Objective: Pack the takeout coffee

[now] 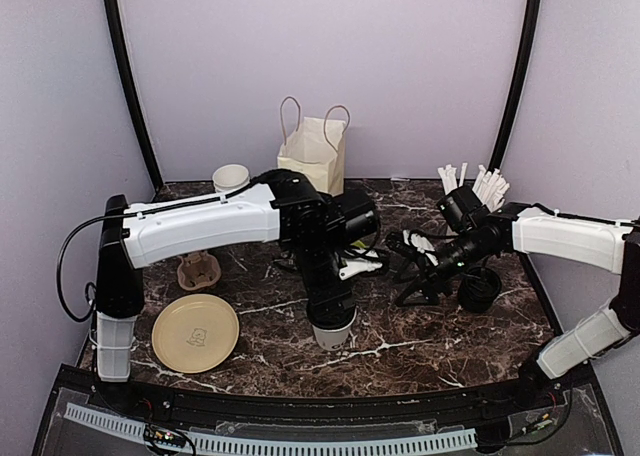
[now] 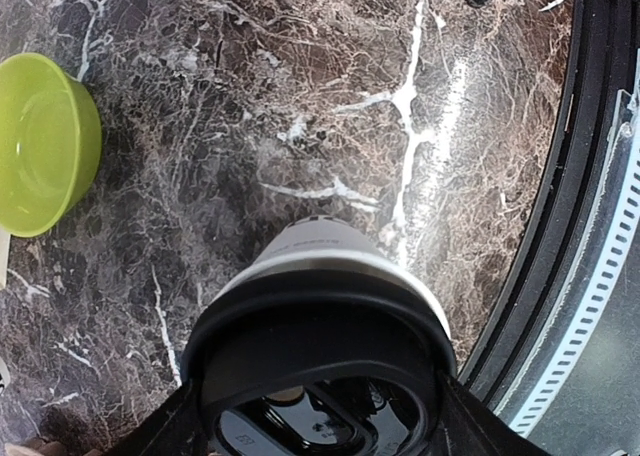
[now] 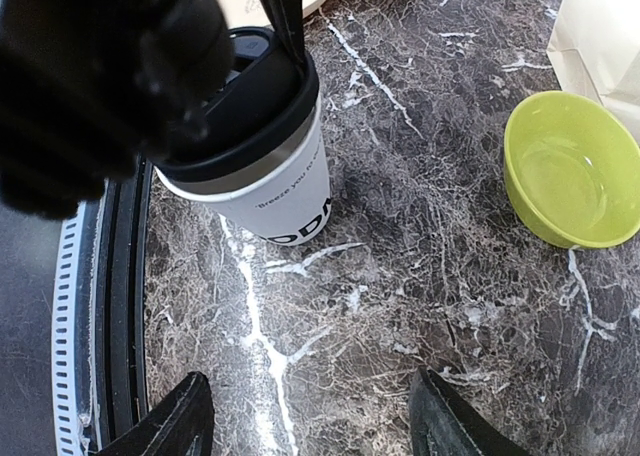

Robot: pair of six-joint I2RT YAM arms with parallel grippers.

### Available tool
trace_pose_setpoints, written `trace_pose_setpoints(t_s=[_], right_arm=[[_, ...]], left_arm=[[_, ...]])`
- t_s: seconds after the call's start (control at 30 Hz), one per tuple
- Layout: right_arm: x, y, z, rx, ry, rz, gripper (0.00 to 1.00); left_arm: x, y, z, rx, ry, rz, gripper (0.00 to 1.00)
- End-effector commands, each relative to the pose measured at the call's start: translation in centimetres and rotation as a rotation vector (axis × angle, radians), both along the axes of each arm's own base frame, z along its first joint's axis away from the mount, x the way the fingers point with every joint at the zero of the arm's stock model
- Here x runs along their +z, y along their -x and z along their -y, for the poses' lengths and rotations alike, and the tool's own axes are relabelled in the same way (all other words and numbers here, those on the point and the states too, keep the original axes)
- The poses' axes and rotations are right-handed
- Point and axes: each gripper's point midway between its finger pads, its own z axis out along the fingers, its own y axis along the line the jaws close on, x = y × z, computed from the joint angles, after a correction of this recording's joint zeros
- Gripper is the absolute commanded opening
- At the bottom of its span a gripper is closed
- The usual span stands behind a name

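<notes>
**A:** How far along are we with the coffee?

**B:** Early, we'd say. The coffee (image 3: 285, 191) stands on the worktop (image 1: 420, 346) near the front edge, with its black lid on. It is not in the bag.

**A:** Where is the bag?

**B:** The bag (image 1: 313, 154) stands at the back by the wall with its handles up, well apart from the coffee. We can't see inside it from above.

**A:** Do we have a hold on the coffee?

**B:** Not right now. In the left wrist view the left fingers (image 2: 165, 431) sit on either side of the lid, but they are opening, so we judge them not closed on the coffee. Its base appears to rest on the worktop, so we take it the lift hasn't begun.

**A:** And our other arm?

**B:** The right fingers (image 3: 185, 416) are spread wide with nothing between them. They hover over bare worktop near the coffee, with a green bowl (image 3: 570, 176) off to one side.

**A:** So what is left?

**B:** Nearly everything. We have to lift the coffee, carry it to the back, lower it through the mouth of the bag and let go.

**A:** Any worries?

**B:** Two. We would be holding at the lid, which might slip or pop off. The bag is light paper, so a knock on its edge could tip it, and the free right arm might need to steady it.
</notes>
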Motion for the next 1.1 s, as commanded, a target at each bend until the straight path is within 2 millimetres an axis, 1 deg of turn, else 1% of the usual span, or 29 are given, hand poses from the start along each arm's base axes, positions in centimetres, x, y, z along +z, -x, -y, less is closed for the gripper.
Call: trace_pose_setpoints(t_s=[0.0,0.2,0.27,0.3,0.37,0.57,0.7,0.73,0.77,0.8,0.83,0.87,0.9,0.93,0.97,1.0,1.03,1.07], right_arm=[[-0.2,0.1,0.0,0.008,-0.008,-0.008,0.67],[-0.2,0.1,0.0,0.008,-0.008,-0.009,0.67],[-0.2,0.2,0.0,0.009,-0.008,-0.01,0.67],[-0.3,0.2,0.0,0.009,-0.009,-0.011,0.67],[-0.2,0.2,0.0,0.01,-0.011,-0.011,0.67],[0.1,0.3,0.0,0.009,-0.016,-0.017,0.67],[0.8,0.4,0.0,0.008,-0.02,-0.025,0.67],[1.1,0.5,-0.1,0.009,-0.023,-0.03,0.67],[1.4,0.3,-0.1,0.001,-0.024,-0.032,0.67],[1.7,0.0,-0.2,-0.019,-0.022,-0.034,0.67],[2.0,-0.4,-0.2,-0.046,-0.019,-0.032,0.67],[2.2,-0.9,-0.2,-0.078,-0.012,-0.032,0.67],[2.3,-1.4,-0.2,-0.108,-0.004,-0.037,0.66],[2.6,-1.7,-0.2,-0.136,0.001,-0.045,0.66],[2.7,-1.9,-0.3,-0.159,0.002,-0.061,0.65],[2.8,-2.0,-0.4,-0.175,-0.001,-0.085,0.64],[2.9,-1.8,-0.5,-0.182,-0.01,-0.116,0.64],[2.9,-1.5,-0.8,-0.187,-0.02,-0.159,0.64]], left_arm=[[0.6,0.6,0.9,-0.025,0.036,-0.029,0.75],[0.0,0.5,1.2,-0.029,0.031,-0.034,0.77],[0.0,0.6,1.2,-0.028,0.031,-0.037,0.8],[0.1,0.6,1.3,-0.028,0.035,-0.038,0.9],[0.3,0.5,1.3,-0.026,0.038,-0.033,0.98],[1.9,0.1,1.0,-0.008,0.059,0.003,0.99],[3.6,0.0,0.1,0.011,0.071,0.034,0.99],[4.5,0.1,-0.2,0.013,0.088,0.042,0.99],[4.6,0.0,-0.5,0.021,0.083,0.056,0.99],[5.1,0.0,-1.2,0.025,0.087,0.072,0.99],[5.4,-0.1,-1.2,0.032,0.102,0.085,0.99],[5.8,-0.3,-2.0,0.045,0.104,0.109,0.99],[6.8,-0.6,-2.1,0.07,0.138,0.136,0.99],[6.4,-1.0,-2.7,0.092,0.124,0.16,0.99],[7.1,-1.6,-2.7,0.136,0.163,0.176,0.99],[6.4,-1.9,-3.2,0.159,0.152,0.177,0.98],[6.8,-2.5,-3.2,0.218,0.191,0.176,0.96],[6.0,-2.5,-3.6,0.246,0.184,0.162,0.94]])
